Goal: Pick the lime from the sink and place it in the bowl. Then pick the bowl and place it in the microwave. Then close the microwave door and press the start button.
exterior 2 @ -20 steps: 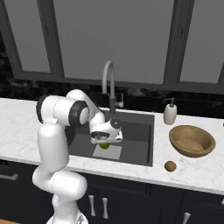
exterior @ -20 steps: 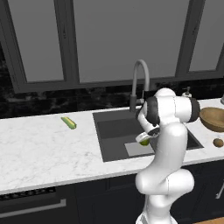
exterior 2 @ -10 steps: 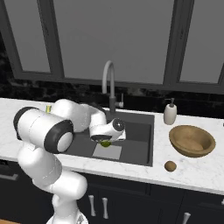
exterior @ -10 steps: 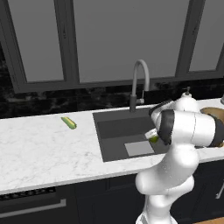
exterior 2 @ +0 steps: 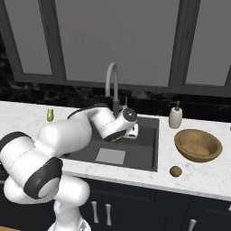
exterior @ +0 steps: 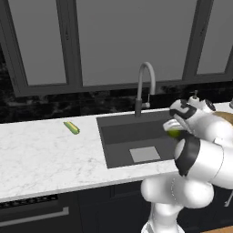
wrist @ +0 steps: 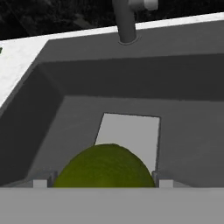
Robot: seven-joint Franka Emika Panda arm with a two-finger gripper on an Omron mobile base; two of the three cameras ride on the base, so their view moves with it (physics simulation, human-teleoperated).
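Observation:
My gripper is shut on the lime, a small yellow-green fruit held above the sink. In the hand view the lime sits between my fingertips, over the basin's light grey mat. From the left base view the lime peeks out beside my gripper, over the sink. The tan wooden bowl stands empty on the counter right of the sink, apart from the gripper. The microwave and its door are out of view.
A curved grey faucet rises behind the sink. A soap dispenser stands behind the bowl and a small brown fruit lies in front of it. A corn-like vegetable lies on the counter left of the sink.
The arm has swung round and carried the lime up out of the basin and a little to the right, toward the bowl side. The gripper's hold is unchanged.

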